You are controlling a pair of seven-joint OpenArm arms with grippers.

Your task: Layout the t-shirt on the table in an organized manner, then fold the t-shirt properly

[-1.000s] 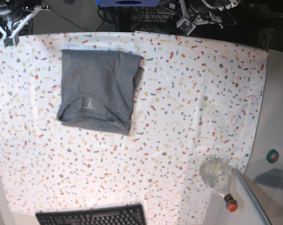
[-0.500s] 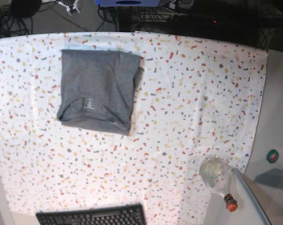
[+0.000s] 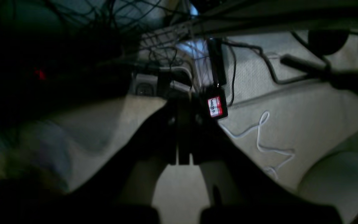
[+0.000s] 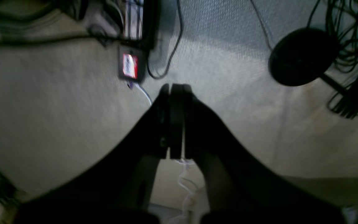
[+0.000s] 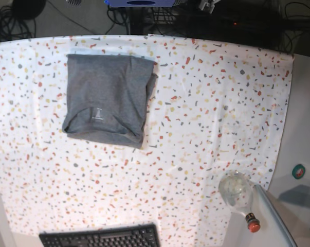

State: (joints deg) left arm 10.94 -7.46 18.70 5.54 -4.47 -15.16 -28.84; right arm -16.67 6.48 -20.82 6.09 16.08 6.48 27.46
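Note:
The grey t-shirt (image 5: 106, 98) lies folded into a neat rectangle on the far left part of the speckled table (image 5: 206, 118), with a small pale tag mark facing up. Nothing touches it. Both arms are drawn back beyond the table's far edge, and only small white bits of them show at the top of the base view. In the left wrist view my left gripper (image 3: 180, 104) is shut with nothing in it, over the carpeted floor. In the right wrist view my right gripper (image 4: 176, 90) is also shut and empty above the floor.
A black keyboard (image 5: 101, 236) sits at the near edge. A clear bottle with an orange cap (image 5: 238, 193) lies at the near right corner. A green round object (image 5: 298, 171) rests on the grey side surface. Cables and a black round base (image 4: 301, 56) lie on the floor.
Both arms have pulled back from the far table edge until almost out of the base view. The folded t-shirt has not moved.

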